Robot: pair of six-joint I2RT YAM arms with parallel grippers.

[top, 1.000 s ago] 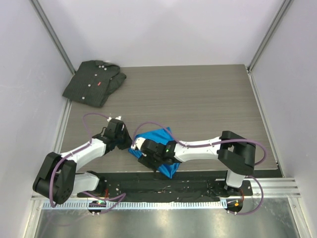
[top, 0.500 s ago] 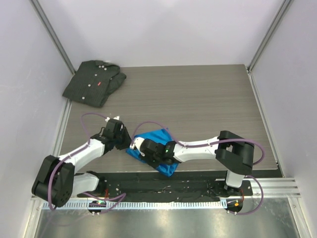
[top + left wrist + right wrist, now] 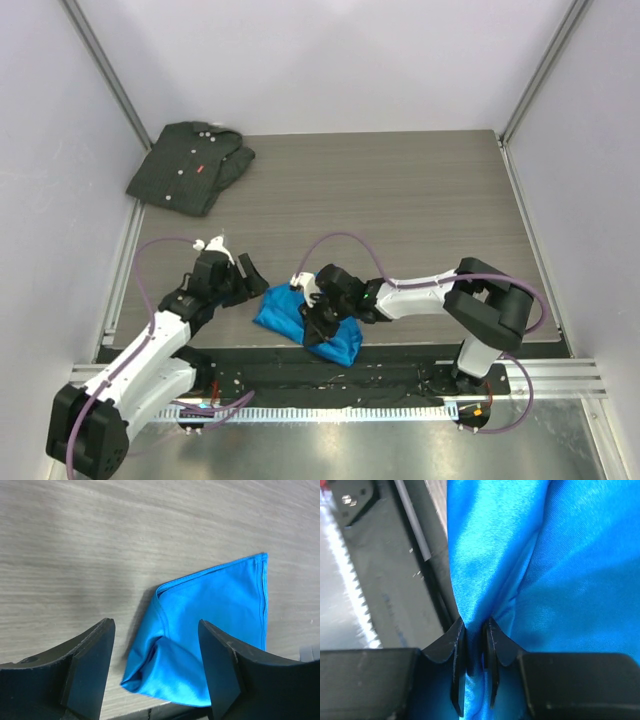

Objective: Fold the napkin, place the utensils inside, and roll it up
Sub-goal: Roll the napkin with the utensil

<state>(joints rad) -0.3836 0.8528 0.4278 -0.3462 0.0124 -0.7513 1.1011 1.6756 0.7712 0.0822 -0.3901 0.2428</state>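
Observation:
The bright blue napkin [image 3: 283,312] lies crumpled and partly folded at the table's near edge, between the two arms. My right gripper [image 3: 319,320] is shut on a pinched ridge of the napkin [image 3: 570,580], with cloth squeezed between its fingertips [image 3: 475,630]. My left gripper [image 3: 252,274] stands open just left of the cloth and holds nothing. In the left wrist view the napkin [image 3: 215,615] spreads beyond the open gripper [image 3: 155,625], its near corner bulging between the two black fingers [image 3: 90,665]. The utensils are out of view.
A dark grey-black buttoned shirt [image 3: 190,165] lies folded at the table's far left corner. The black base rail [image 3: 330,378] runs right in front of the napkin along the near edge. Walls enclose the table on the left, right and far sides.
My left gripper opened, let go of the napkin and drew back to the left. My right gripper closed on a fold of the cloth and shifted toward the near edge, bunching it.

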